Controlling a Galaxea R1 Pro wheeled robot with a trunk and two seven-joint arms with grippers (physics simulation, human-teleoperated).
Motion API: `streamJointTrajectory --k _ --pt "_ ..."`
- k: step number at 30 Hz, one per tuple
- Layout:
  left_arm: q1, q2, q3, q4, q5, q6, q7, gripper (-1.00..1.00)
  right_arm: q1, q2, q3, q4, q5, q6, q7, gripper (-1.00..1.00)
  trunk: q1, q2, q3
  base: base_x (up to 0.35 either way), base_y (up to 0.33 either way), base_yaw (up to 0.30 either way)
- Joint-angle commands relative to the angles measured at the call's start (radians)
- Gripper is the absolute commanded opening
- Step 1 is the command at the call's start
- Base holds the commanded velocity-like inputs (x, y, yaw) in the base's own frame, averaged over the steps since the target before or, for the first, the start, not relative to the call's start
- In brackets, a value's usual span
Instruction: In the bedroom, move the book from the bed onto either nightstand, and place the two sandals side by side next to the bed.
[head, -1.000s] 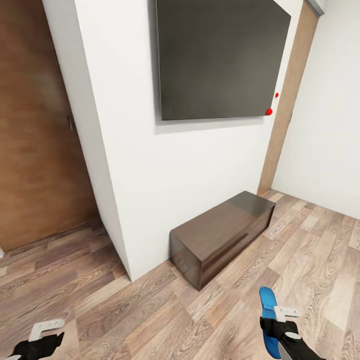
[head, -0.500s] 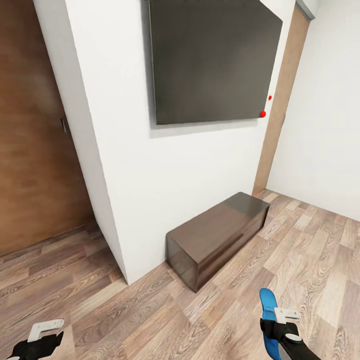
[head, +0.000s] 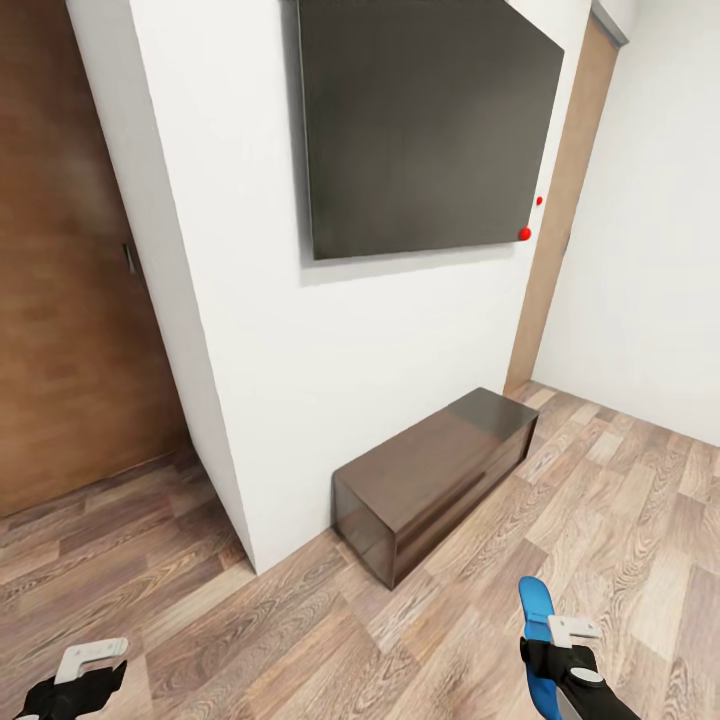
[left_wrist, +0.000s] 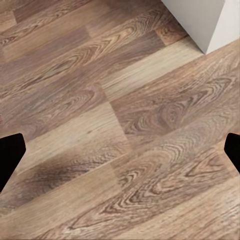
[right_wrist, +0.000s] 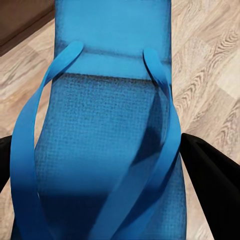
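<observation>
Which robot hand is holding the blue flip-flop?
The right gripper: its fingers are clamped on the blue sandal. The left gripper is open over bare wood floor.

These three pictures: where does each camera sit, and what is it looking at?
Head view: from the robot's head, down at a dark wall panel, low cabinet, both grippers.
Left wrist view: near the left gripper, at wood floor.
Right wrist view: near the right gripper, at the blue sandal it holds.
Shared: the sandal, head and right wrist.
</observation>
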Motion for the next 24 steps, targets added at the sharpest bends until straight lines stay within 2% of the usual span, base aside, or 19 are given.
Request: streamJointTrajectory --k 1,8,13,18,24 --pt "0.0 -0.001 0.004 -0.001 0.004 0.005 -0.006 1.0 0.0 0.0 0.001 -0.001 -0.009 0.001 -0.002 -1.0 -0.004 0.007 0.002 0.0 0.0 0.0" --pt "0.0 -0.002 0.004 0.0 -0.001 -0.002 -0.006 1.0 0.0 0.0 0.001 0.02 -0.007 -0.004 -0.002 -1.0 -0.031 0.056 0.024 0.0 0.0 0.0" --pt "0.0 -0.005 0.004 0.002 -0.003 -0.003 -0.006 1.0 0.0 0.0 0.0 0.045 -0.011 -0.061 -0.002 -1.0 -0.05 0.091 0.04 0.0 0.0 0.0" --pt "0.0 -0.008 0.003 0.003 -0.004 -0.006 -0.005 1.0 0.0 0.001 0.0 0.056 -0.013 -0.082 -0.002 -1.0 -0.069 0.126 0.055 0.0 0.0 -0.001" --pt "-0.001 -0.007 0.003 0.032 -0.004 -0.007 -0.007 1.0 0.0 0.002 0.001 0.061 -0.014 -0.087 -0.002 -1.0 -0.092 0.168 0.074 0.0 0.0 -0.151"
